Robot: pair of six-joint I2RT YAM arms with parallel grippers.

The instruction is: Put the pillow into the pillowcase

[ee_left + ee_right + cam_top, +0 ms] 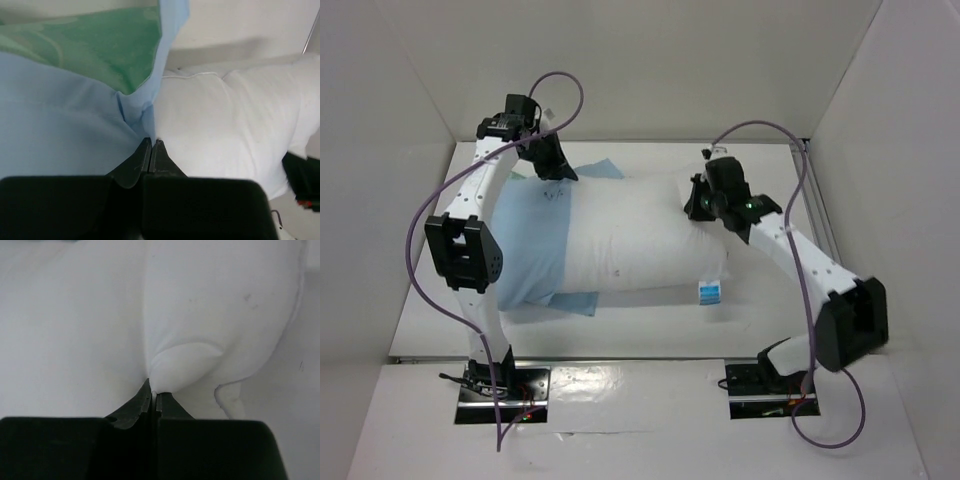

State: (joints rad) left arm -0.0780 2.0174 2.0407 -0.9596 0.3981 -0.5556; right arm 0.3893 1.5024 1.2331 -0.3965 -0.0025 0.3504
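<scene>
Both tools gripped: left tool (151, 145) pinched the thin pale-blue cloth pillowcase (533, 245) at ten o'clock; right tool (154, 392) pinched the plump white rectangular pillow (640, 235), partly sheathed, at two o'clock.

Stretches the left arm (485, 190) far forward, elbow bowed outward, and clamps the left gripper (151, 142) tight on the pillowcase (60, 130) edge. Folds the right arm (800, 250) inward, wrist dipped, right gripper (154, 389) pinched closed on a pillow (75, 315) fold.

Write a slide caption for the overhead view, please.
The left tool pinches the pale blue pillowcase while the right tool grips the white pillow, partly inside it.
</scene>
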